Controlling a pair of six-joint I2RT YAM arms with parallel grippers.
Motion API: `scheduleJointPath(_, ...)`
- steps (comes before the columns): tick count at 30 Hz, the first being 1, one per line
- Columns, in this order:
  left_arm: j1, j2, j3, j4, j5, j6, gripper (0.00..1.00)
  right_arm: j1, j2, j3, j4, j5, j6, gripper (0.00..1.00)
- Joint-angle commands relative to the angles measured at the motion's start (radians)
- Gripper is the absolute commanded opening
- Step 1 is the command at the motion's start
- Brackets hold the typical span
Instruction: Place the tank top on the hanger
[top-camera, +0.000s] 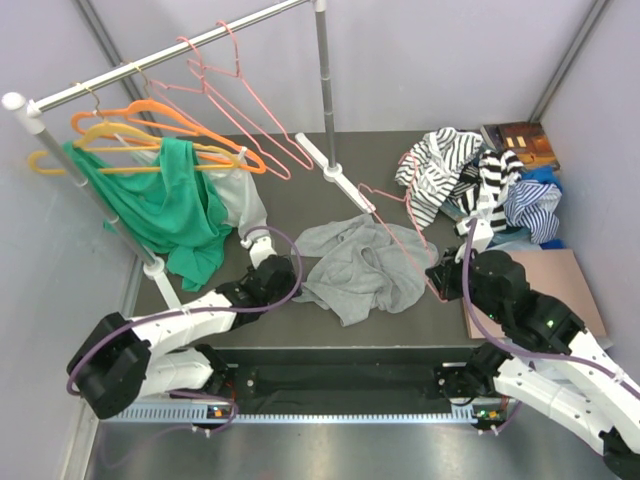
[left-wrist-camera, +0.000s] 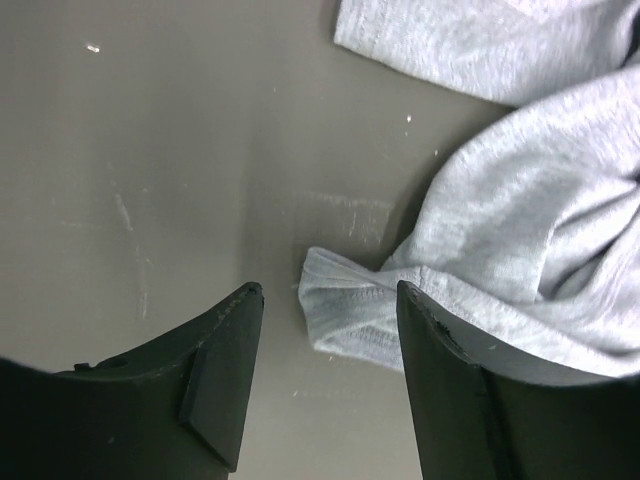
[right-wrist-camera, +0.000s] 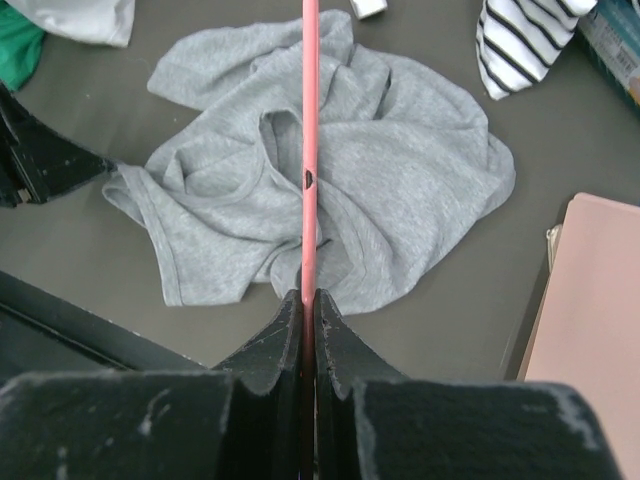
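We see the grey tank top (top-camera: 360, 265) crumpled in the middle of the desk (top-camera: 300, 180), one edge lying between our spread left fingers (left-wrist-camera: 215, 350), while our right fingers (right-wrist-camera: 275, 345) pinch the pink hanger (right-wrist-camera: 310, 120) whose wire runs across the top.

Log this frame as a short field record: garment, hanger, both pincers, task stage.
tank top: grey, crumpled on the table
hanger: pink wire, extends over the tank top, near end clamped
left pincer: open, tips either side of a folded edge at the tank top's left side
right pincer: shut on the hanger
stage: tank top not yet on the hanger
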Motion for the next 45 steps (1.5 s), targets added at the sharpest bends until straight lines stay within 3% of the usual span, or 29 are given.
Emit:
scheduleJointPath(1,0.010,0.052,0.013,0.096,-0.031,-0.064,0.61,0.010,0.003,-0.004,0.063,-0.017,0.012,0.00)
scheduleJointPath(13,0.016,0.201,0.038,0.245,-0.008,-0.099,0.53,0.010,-0.005,-0.041,0.075,-0.025,0.009,0.00)
scheduleJointPath(16,0.016,0.216,0.044,0.259,0.001,-0.096,0.39,0.010,-0.008,-0.039,0.077,-0.025,0.009,0.00)
scheduleJointPath(17,0.016,0.218,0.041,0.267,0.007,-0.087,0.30,0.010,-0.006,-0.041,0.075,-0.025,0.009,0.00)
scheduleJointPath(18,0.016,0.218,0.039,0.289,0.023,-0.081,0.09,0.010,-0.003,-0.042,0.077,-0.023,0.009,0.00)
scheduleJointPath(19,0.016,0.218,0.038,0.302,0.027,-0.067,0.00,0.010,-0.002,-0.044,0.077,-0.023,0.009,0.00)
scheduleJointPath(21,0.016,0.210,0.048,0.339,0.032,-0.030,0.00,0.010,0.006,-0.042,0.077,-0.025,0.009,0.00)
scheduleJointPath(24,0.016,0.190,0.115,0.368,0.026,0.118,0.00,0.010,0.010,-0.039,0.077,-0.028,0.006,0.00)
scheduleJointPath(26,0.016,0.178,0.157,0.414,0.069,0.296,0.00,0.011,0.012,-0.038,0.078,-0.030,0.004,0.00)
scheduleJointPath(30,0.016,0.178,0.277,0.517,0.286,0.673,0.00,0.010,0.003,-0.042,0.078,-0.030,0.007,0.00)
scheduleJointPath(31,0.016,0.175,0.288,0.524,0.432,0.723,0.00,0.010,0.000,-0.041,0.077,-0.028,0.006,0.00)
scheduleJointPath(32,0.016,0.177,0.300,0.526,0.479,0.769,0.00,0.010,0.000,-0.042,0.077,-0.026,0.009,0.00)
scheduleJointPath(35,0.016,0.189,0.328,0.445,0.474,0.803,0.00,0.008,-0.005,-0.041,0.074,-0.019,0.010,0.00)
scheduleJointPath(36,0.016,0.193,0.326,0.422,0.436,0.795,0.02,0.010,-0.005,-0.042,0.074,-0.014,0.012,0.00)
scheduleJointPath(37,0.016,0.192,0.306,0.385,0.394,0.785,0.26,0.011,-0.006,-0.044,0.072,-0.011,0.015,0.00)
scheduleJointPath(38,0.016,0.189,0.295,0.367,0.247,0.760,0.52,0.010,-0.008,-0.044,0.072,-0.010,0.015,0.00)
scheduleJointPath(39,0.016,0.184,0.283,0.350,0.174,0.704,0.70,0.010,-0.010,-0.042,0.074,-0.007,0.018,0.00)
scheduleJointPath(41,0.016,0.152,0.269,0.257,0.040,0.636,0.93,0.010,-0.010,-0.044,0.072,-0.005,0.018,0.00)
scheduleJointPath(43,0.016,0.108,0.274,0.183,-0.078,0.510,0.95,0.010,-0.005,-0.042,0.074,-0.005,0.016,0.00)
scheduleJointPath(45,0.016,0.059,0.268,0.109,-0.062,0.395,0.94,0.010,0.004,-0.047,0.078,-0.005,0.016,0.00)
